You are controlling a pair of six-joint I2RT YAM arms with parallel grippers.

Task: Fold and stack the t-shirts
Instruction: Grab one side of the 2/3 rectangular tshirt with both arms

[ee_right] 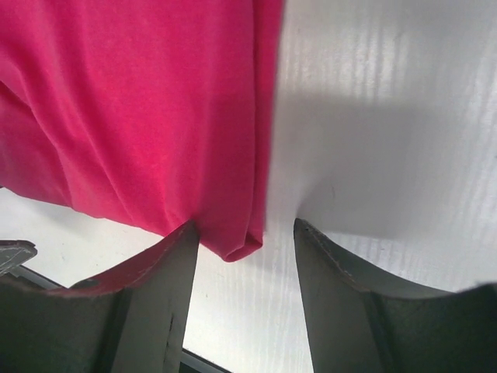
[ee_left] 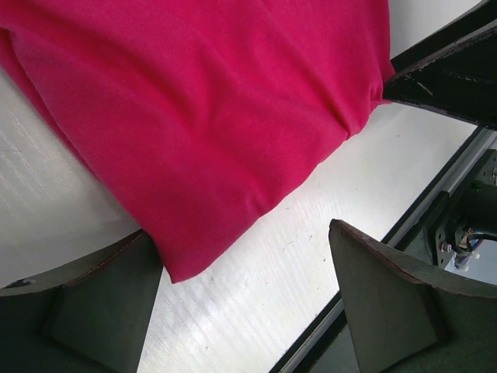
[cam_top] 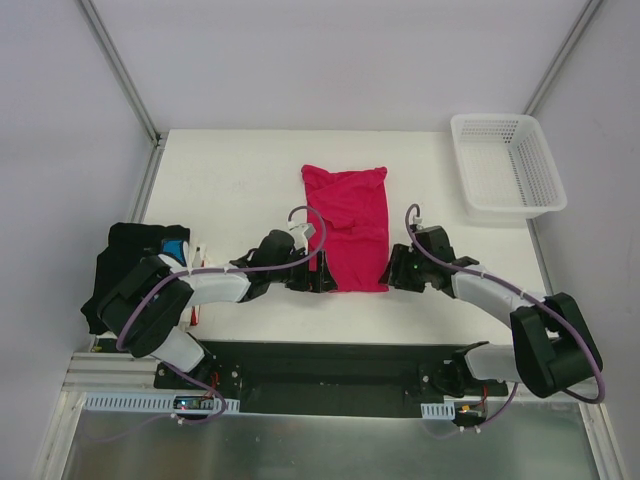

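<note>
The crimson-pink t-shirt [cam_top: 345,225] lies in the middle of the table [cam_top: 230,180] as a long narrow fold running from 12 o'clock to 6 o'clock, its far end bunched and uneven and its near hem flatter. At its 7 o'clock corner sits the left gripper [cam_top: 322,277], jaws spread wide, with the corner lying loose on the table between them and nothing pinched. At the 5 o'clock corner the right gripper [cam_top: 394,272] also stands apart, the doubled edge of cloth just beside one finger [ee_right: 167,295] and unclamped. The likeliest trouble, as I judge it, is an uneven pick. The right corner sits off-centre in its jaws, so a closing pinch could catch only the top layer or miss altogether; then one side would rise alone and the fold would skew or peel open. If the two arms carried the hem toward 12 o'clock at unequal pace, the strip would twist. The lumpy far end could also leave a packet too thick to stack flat. Out at 9 o'clock the black t-shirt [cam_top: 135,250] lies by the table's edge close under the left arm, and a wide elbow swing might drag it off. The basket [cam_top: 505,165] at 2 o'clock is well apart and little threatened.
</note>
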